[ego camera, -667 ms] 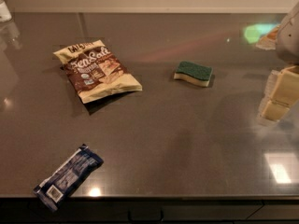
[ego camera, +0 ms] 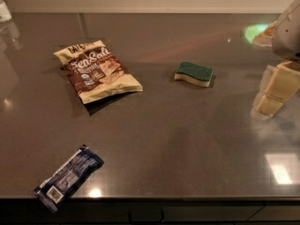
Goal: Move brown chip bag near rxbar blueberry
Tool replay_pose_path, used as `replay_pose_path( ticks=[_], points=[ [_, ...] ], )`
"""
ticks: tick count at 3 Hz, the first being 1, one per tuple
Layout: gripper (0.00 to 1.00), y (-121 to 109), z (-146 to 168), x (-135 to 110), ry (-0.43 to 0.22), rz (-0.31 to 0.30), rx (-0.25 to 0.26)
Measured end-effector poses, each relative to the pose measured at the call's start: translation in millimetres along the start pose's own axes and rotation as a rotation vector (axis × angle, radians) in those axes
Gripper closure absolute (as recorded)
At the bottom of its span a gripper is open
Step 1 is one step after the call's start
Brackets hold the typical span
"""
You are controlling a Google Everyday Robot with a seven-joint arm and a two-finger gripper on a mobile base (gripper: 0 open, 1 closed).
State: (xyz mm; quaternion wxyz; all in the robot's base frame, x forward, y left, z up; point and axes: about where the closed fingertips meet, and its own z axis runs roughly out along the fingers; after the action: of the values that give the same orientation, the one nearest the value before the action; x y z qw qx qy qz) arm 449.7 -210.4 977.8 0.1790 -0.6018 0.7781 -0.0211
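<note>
The brown chip bag point(ego camera: 99, 71) lies flat on the dark table point(ego camera: 178, 135) at the left middle; it has cream edges and a brown centre panel with white script. The rxbar blueberry point(ego camera: 69, 177), a slim dark blue wrapper with a white barcode end, lies near the front left edge, well below the bag. My gripper point(ego camera: 271, 100), cream-coloured, hangs at the far right edge of the view well above the table. It is far from both items and holds nothing that I can see.
A sponge point(ego camera: 194, 73) with a green top and yellow base sits mid-table, between the bag and the gripper. A white object point(ego camera: 4, 11) stands at the far left back corner. The table's front edge runs under the rxbar's lower end.
The gripper has shifted slightly left and up at the right edge. The bag, bar and sponge have not moved.
</note>
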Motion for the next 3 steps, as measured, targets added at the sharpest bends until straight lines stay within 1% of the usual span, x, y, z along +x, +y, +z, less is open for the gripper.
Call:
replay_pose_path(
  ticks=[1, 2, 3],
  points=[
    [0.00, -13.2, 13.6, -18.3, -0.050, -0.008, 0.004],
    [0.00, -27.4, 33.4, -44.5, -0.095, -0.012, -0.003],
    [0.00, -42.2, 60.9, -76.5, -0.100, -0.008, -0.006]
  ],
)
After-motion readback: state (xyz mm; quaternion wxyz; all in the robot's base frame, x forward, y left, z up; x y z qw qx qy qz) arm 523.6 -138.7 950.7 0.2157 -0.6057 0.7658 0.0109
